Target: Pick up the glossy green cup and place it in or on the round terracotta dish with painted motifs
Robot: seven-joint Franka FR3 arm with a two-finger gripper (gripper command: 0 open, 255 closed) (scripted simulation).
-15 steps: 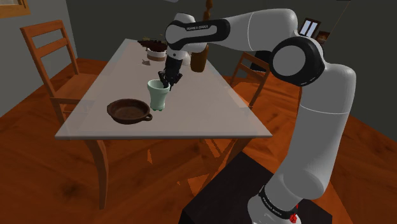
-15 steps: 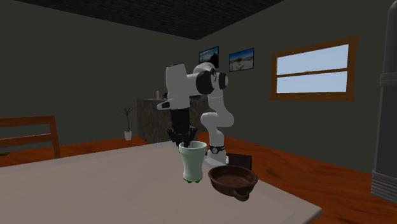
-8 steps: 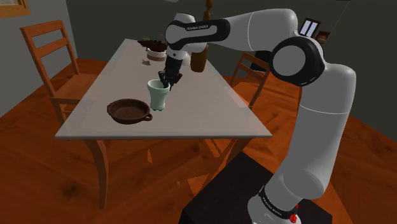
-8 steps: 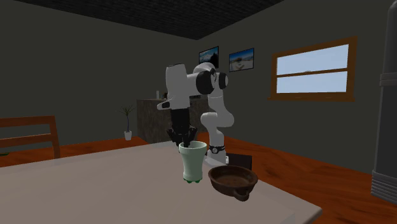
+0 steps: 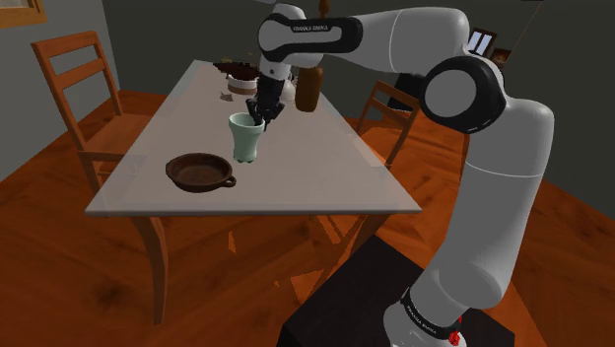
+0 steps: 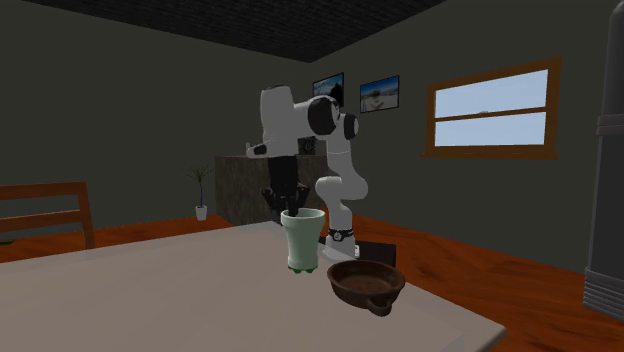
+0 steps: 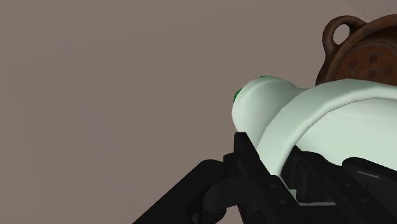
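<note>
The pale green cup (image 5: pixel 246 135) hangs a little above the table (image 5: pixel 325 177), upright, with my black gripper (image 5: pixel 262 114) shut on its rim from above. In the second exterior view the cup (image 6: pixel 302 241) floats just off the tabletop, beside the dish, with the gripper (image 6: pixel 287 204) at its rim. The round brown dish (image 5: pixel 200 171) with a small loop handle lies on the table to the shoulder view's left of the cup. In the wrist view the cup (image 7: pixel 305 118) is clasped by the fingers (image 7: pixel 254 165), and the dish (image 7: pixel 362 54) lies beyond it.
A brown bottle (image 5: pixel 308 89) and small dark crockery (image 5: pixel 237 75) stand at the table's far end. Wooden chairs flank the table, one on the shoulder view's left (image 5: pixel 74 89) and another on its right (image 5: pixel 389 108). The stand (image 5: pixel 384 306) sits at the lower right.
The gripper has risen with the cup clasped in it; the cup has left the tabletop and hangs slightly higher. The dish has not moved.
</note>
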